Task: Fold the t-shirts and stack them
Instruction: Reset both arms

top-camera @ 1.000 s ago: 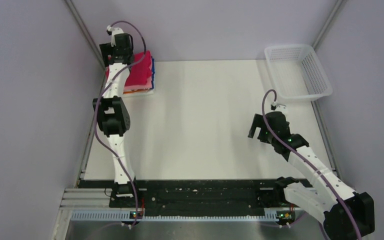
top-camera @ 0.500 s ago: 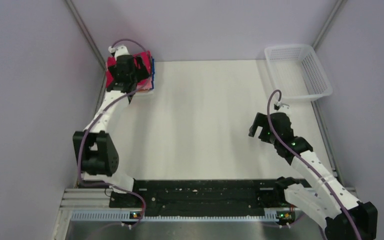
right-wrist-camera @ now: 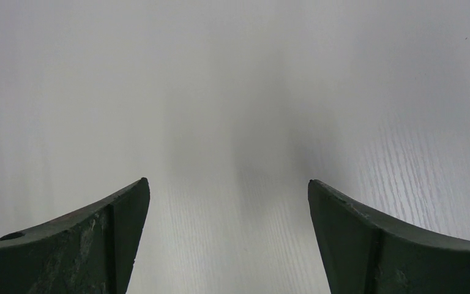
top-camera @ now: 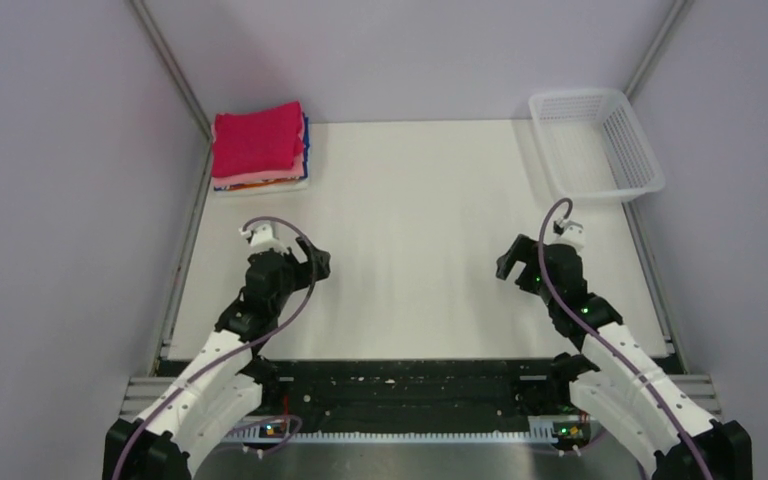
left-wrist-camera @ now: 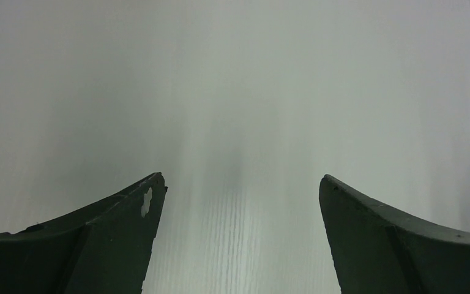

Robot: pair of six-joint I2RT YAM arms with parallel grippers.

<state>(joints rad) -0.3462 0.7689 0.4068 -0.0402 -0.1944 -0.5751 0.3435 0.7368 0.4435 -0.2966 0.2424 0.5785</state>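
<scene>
A stack of folded t-shirts (top-camera: 258, 148) lies at the table's far left corner. The crimson-red one is on top; edges of pink, blue, orange and white ones show below it. My left gripper (top-camera: 312, 262) is open and empty over the bare white table, well in front of the stack. In the left wrist view (left-wrist-camera: 242, 180) only tabletop shows between its fingers. My right gripper (top-camera: 512, 262) is open and empty over the table's right half. In the right wrist view (right-wrist-camera: 227, 182) it too has only tabletop between its fingers.
A white plastic mesh basket (top-camera: 594, 143) stands at the far right corner with nothing seen inside. Grey walls close in both sides and the back. A black rail (top-camera: 410, 385) runs along the near edge between the arm bases.
My left arm has pulled back from the stack at the far left corner to the near left of the table, leaving the red shirt on top. My right gripper has barely moved.
</scene>
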